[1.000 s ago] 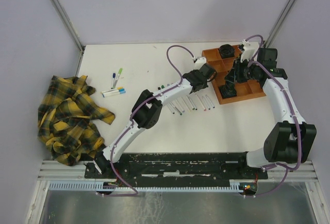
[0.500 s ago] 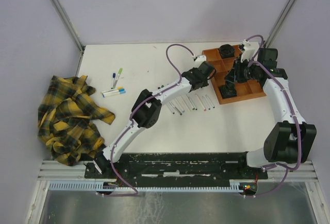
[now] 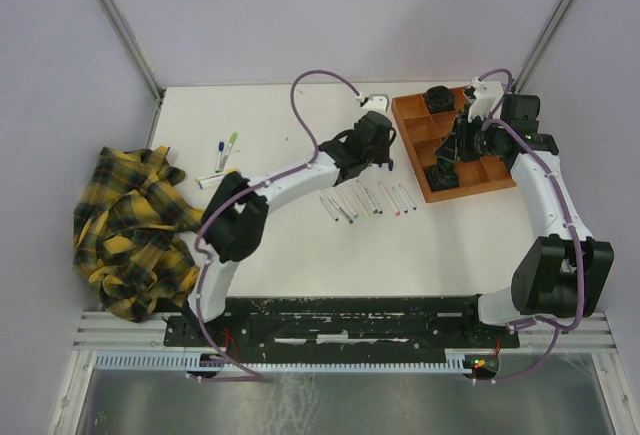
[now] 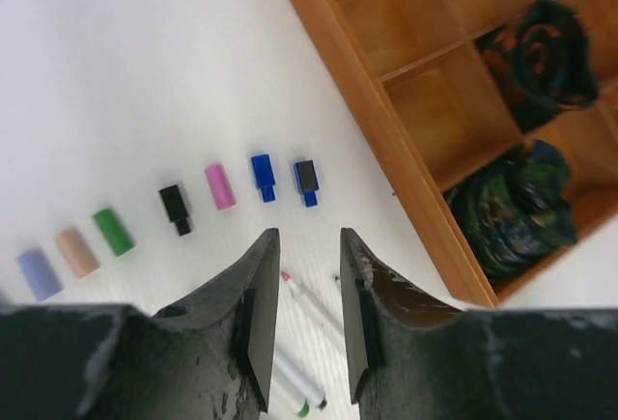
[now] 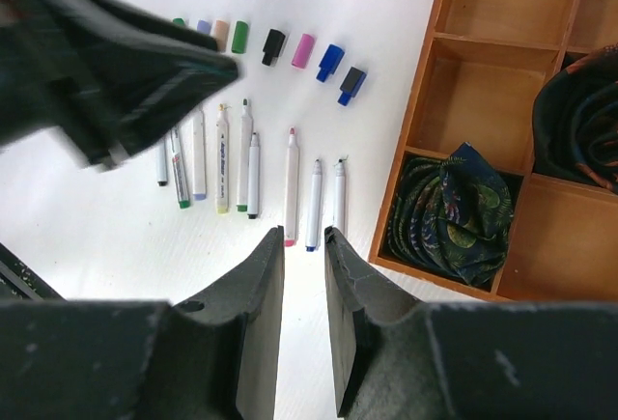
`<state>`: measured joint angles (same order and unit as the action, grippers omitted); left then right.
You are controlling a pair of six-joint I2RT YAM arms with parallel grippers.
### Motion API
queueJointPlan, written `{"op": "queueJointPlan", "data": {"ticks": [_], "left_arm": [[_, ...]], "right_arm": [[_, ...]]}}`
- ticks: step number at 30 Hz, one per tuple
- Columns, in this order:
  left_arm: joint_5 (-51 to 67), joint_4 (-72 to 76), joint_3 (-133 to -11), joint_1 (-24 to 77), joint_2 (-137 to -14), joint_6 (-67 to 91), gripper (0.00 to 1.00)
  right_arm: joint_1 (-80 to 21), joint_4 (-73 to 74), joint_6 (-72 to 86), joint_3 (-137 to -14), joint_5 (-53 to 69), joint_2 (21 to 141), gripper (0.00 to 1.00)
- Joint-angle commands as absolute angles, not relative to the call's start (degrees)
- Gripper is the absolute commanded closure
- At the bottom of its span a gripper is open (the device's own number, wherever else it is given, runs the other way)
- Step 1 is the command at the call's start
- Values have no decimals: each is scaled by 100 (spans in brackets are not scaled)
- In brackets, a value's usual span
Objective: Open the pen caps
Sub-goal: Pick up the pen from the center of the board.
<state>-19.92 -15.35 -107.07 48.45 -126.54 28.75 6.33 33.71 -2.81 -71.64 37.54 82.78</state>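
Observation:
Several loose pen caps (image 4: 220,186) lie in a row on the white table: lilac, peach, green, black, pink and blue. The same row of pen caps (image 5: 303,50) shows in the right wrist view, above a line of uncapped pens (image 5: 292,186). My left gripper (image 4: 307,235) hovers over the pens (image 3: 365,200), just short of the caps, open and empty. It appears as a dark blur (image 5: 116,72) in the right wrist view. My right gripper (image 5: 303,235) hangs open with a narrow gap and holds nothing, near the tray's front edge (image 3: 447,163).
An orange compartment tray (image 3: 402,107) at the back right holds dark rolled fabric (image 5: 449,212). Two pens with blue and green caps (image 3: 227,147) and another pen (image 3: 206,182) lie at mid-left. A yellow plaid cloth (image 3: 140,230) is heaped at the left edge.
My left arm has swung left, drawing its gripper back from the tray's corner, and its jaws have opened wider. The right arm has not moved.

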Motion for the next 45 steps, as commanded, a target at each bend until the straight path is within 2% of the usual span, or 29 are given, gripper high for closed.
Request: {"op": "queueJointPlan", "data": {"ticks": [1,8,10,16,18,23,31,41,45], "left_arm": [[-1608,689,-8851,4818,-10975,1915,62],[-1931,1980,-6022,4640,-9014,1403,43],[-1915,2124,-5524,4426,-8642,1524,42],[-1448,2483,-4064,3230,-7506,2543,40],[-1320,2439,-3625,2499,-7169,2957,34],[-1006,1901,-4189,1534,-7591,3112,31],[-277,903,-6004,394,-9295,2959,33],[-701,-956,-7945,-23,-10778,1573,37],[-809,-1406,-8391,-115,-11217,1183,47]], "right_arm": [[671,3103,-237,-7140,3998,8039,70],[676,3042,-237,-7072,4220,8002,70],[669,3041,-237,-7075,4264,8006,70],[670,3014,-190,-7043,4314,8017,70],[677,2997,-157,-7038,4349,8041,70],[643,2988,-124,-7023,4394,8070,70],[610,3003,-119,-7040,4434,8058,70],[417,3102,-215,-7085,4391,8154,70],[358,3111,-236,-7084,4369,8173,70]]}}
